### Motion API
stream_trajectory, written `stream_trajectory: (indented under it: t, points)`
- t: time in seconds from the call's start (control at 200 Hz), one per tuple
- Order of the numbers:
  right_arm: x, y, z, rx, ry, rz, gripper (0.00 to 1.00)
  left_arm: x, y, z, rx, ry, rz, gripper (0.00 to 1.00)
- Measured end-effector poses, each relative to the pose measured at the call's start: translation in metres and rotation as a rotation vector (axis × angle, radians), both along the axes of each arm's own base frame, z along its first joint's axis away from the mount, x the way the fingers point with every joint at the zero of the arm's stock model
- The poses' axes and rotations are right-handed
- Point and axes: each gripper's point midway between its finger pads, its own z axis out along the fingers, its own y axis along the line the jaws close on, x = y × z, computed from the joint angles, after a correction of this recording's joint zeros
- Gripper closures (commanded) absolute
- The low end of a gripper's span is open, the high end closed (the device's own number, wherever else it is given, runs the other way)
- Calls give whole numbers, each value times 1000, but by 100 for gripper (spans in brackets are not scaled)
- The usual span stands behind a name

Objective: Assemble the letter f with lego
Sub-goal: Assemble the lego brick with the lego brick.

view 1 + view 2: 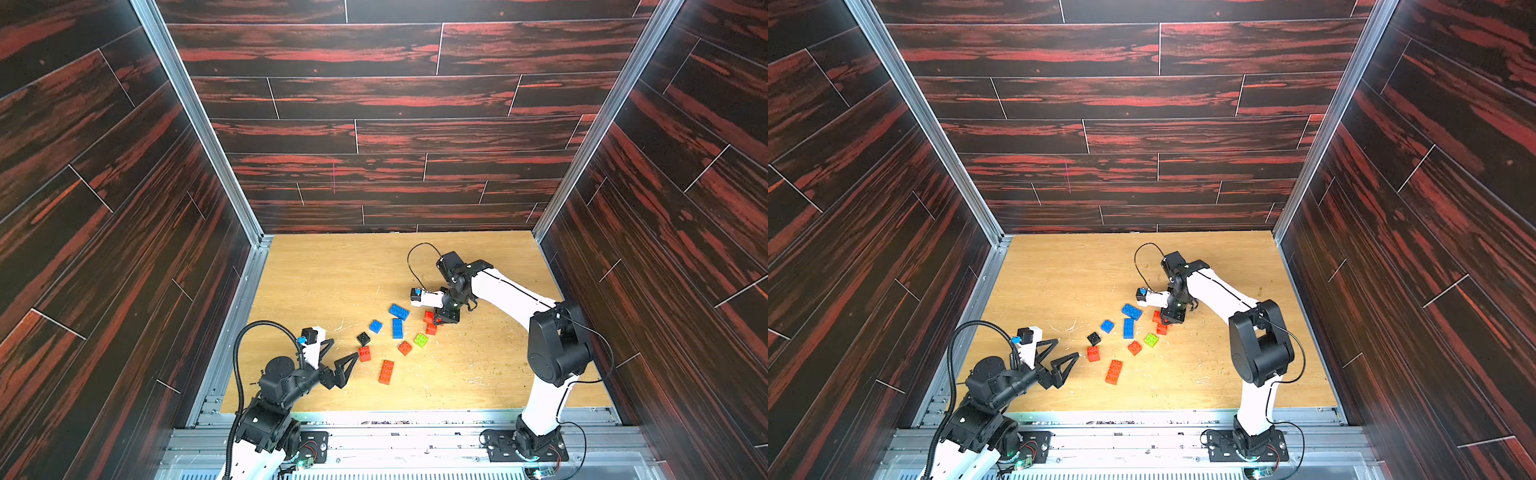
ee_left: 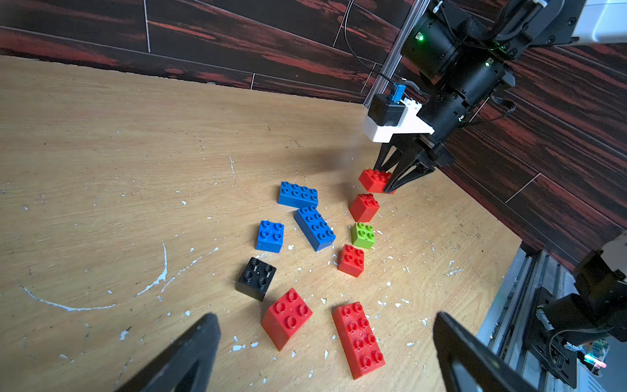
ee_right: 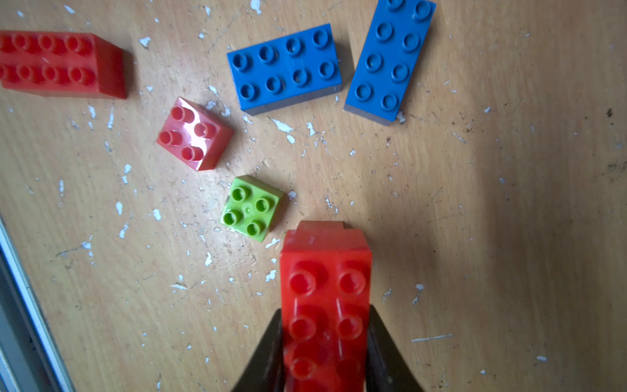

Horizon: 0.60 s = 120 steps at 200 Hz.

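Note:
The lego lies loose on the wooden table [image 1: 311,282]. There are two blue oblong bricks [image 1: 399,311] [image 1: 397,328], a blue square [image 1: 375,326], a black square [image 1: 363,338], a lime green square [image 1: 420,340], red squares [image 1: 365,354] [image 1: 404,348] and two red oblongs [image 1: 386,372]. My right gripper [image 3: 325,356] is shut on a red brick [image 3: 325,288] low over the table. A red square [image 2: 364,207] sits right beside the held brick; whether they touch is unclear. My left gripper [image 1: 345,348] stands open and empty, just short of the red square [image 2: 286,317] and red oblong [image 2: 359,339].
Dark wood-patterned walls close in the table on three sides. A metal rail [image 1: 374,417] runs along the front edge, where both arm bases stand. White flecks and scratches mark the tabletop. Bare wood lies behind the bricks.

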Motion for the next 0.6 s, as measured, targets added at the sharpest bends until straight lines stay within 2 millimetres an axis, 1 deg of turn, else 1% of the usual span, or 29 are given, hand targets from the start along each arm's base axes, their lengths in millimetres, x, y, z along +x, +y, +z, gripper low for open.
stream_trajectory:
  t: [0.341,0.601]
  points:
    - [-2,2,-7,-10,17,5,100,0,0,1,-2,-6,0,0]
    - [-6,5,-17,-30,39,19,100,0,0,1,-2,-7,-2,0]
